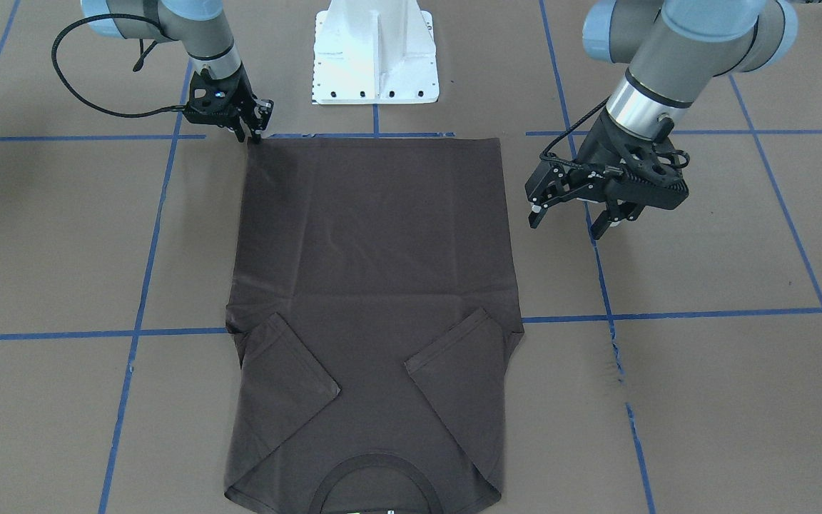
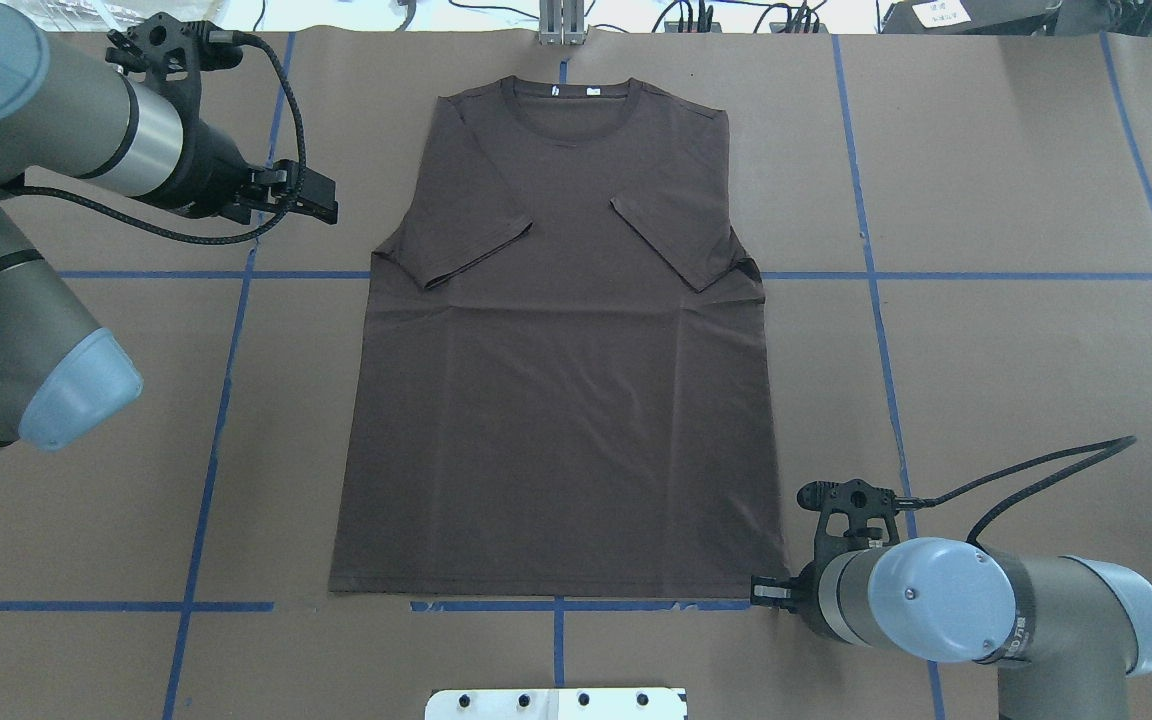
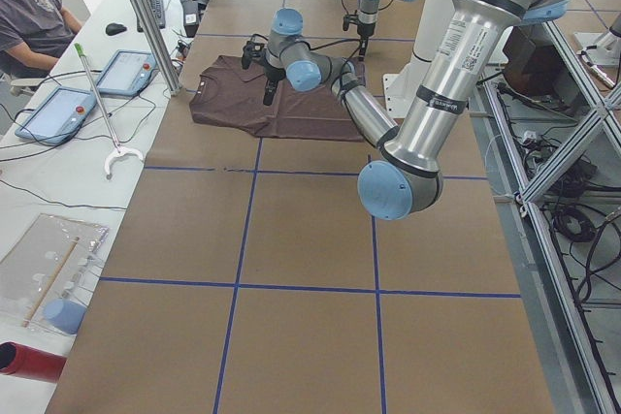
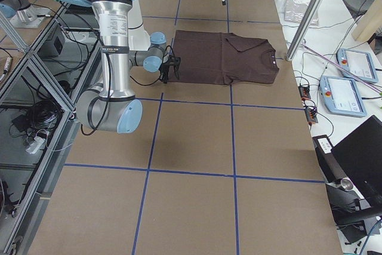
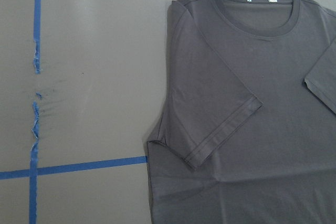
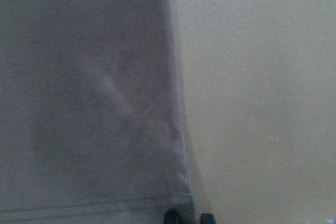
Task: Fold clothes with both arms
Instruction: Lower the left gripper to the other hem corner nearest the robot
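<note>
The dark brown T-shirt (image 2: 566,350) lies flat and face up on the brown table, collar (image 2: 564,100) at the far side, hem toward the robot base. Both short sleeves are folded inward over the chest. My left gripper (image 1: 568,223) hovers open beside the shirt's left edge, above the table, touching nothing; its wrist view looks down on the left sleeve (image 5: 220,129) and collar. My right gripper (image 1: 252,135) is down at the hem's right corner (image 2: 771,585). In the right wrist view its fingertips (image 6: 171,216) stand close together at that corner of the shirt (image 6: 89,103).
The white pedestal base (image 1: 375,57) stands just behind the hem. Blue tape lines (image 2: 216,400) grid the brown table cover. Beyond the far table edge are tablets (image 3: 121,70), cables and a seated person (image 3: 34,12). Metal frame posts (image 4: 310,10) rise near the collar end.
</note>
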